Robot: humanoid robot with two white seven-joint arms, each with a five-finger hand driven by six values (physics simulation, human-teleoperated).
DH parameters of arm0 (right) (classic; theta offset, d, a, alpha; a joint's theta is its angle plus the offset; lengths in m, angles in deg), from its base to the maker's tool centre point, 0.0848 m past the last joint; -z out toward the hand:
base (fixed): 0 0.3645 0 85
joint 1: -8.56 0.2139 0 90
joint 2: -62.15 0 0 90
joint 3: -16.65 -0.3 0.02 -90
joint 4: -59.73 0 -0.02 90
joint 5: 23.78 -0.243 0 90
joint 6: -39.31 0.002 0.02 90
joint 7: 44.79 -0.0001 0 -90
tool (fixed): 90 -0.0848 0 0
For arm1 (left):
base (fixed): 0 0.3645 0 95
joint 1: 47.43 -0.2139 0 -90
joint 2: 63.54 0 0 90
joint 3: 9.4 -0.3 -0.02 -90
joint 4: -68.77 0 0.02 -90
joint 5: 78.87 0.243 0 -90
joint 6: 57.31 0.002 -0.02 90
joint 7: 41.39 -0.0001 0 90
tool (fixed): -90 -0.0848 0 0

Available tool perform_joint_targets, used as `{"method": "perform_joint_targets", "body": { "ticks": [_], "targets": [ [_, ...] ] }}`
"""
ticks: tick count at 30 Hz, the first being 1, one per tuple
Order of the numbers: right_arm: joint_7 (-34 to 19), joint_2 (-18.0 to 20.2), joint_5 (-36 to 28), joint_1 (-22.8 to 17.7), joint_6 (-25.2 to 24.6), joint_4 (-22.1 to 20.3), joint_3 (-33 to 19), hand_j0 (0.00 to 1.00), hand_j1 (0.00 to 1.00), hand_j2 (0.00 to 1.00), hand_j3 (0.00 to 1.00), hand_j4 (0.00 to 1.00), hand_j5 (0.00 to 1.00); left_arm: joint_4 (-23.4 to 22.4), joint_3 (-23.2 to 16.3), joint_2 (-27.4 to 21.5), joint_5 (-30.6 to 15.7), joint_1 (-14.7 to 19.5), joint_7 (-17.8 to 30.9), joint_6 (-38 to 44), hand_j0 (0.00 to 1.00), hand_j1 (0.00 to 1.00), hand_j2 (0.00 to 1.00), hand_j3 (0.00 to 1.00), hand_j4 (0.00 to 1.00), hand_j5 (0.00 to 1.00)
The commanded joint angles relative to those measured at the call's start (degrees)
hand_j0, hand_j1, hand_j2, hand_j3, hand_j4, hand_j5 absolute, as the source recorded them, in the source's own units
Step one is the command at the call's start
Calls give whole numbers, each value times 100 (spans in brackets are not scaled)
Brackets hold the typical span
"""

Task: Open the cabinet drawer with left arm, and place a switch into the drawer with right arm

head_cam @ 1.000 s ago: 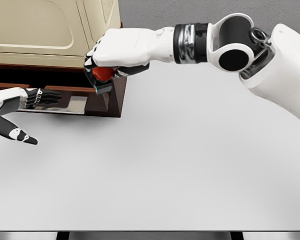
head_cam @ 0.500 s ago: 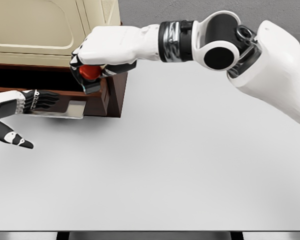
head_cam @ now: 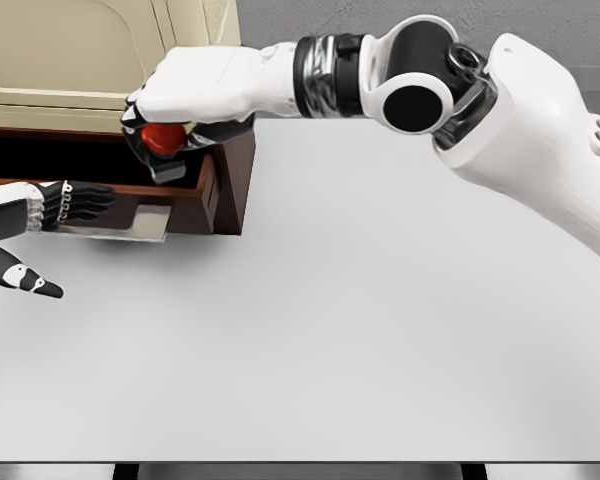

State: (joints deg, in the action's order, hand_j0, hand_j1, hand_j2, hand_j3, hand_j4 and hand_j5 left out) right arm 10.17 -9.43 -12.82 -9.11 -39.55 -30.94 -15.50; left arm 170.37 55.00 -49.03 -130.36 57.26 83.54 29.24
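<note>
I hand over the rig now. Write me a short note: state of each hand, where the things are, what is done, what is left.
Left hand: fingers on the drawer handle, drawer pulled open.
Right hand: shut on the switch, held above the open drawer at the cabinet front.
Done: drawer open, switch picked up and carried there.
Left: lower the switch into the drawer and release it.

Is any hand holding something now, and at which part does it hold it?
The right hand holds the switch from above, its fingers curled around the red top. The left hand rests its fingers on the drawer handle.
</note>
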Motion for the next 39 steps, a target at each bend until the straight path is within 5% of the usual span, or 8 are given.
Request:
{"method": "perform_joint_targets", "body": {
  "ticks": [1,39],
  "targets": [
    [4,-76,-7,0,-7,93,16,49,49,49,49,49,49,-44,-165,8,684,-1,7,-15,100,100,100,100,100,100],
    [4,-753,29,202,90,1403,429,49,49,49,49,49,49,-44,-157,-106,693,-247,7,-24,100,100,100,100,100,100]
  ]
}}
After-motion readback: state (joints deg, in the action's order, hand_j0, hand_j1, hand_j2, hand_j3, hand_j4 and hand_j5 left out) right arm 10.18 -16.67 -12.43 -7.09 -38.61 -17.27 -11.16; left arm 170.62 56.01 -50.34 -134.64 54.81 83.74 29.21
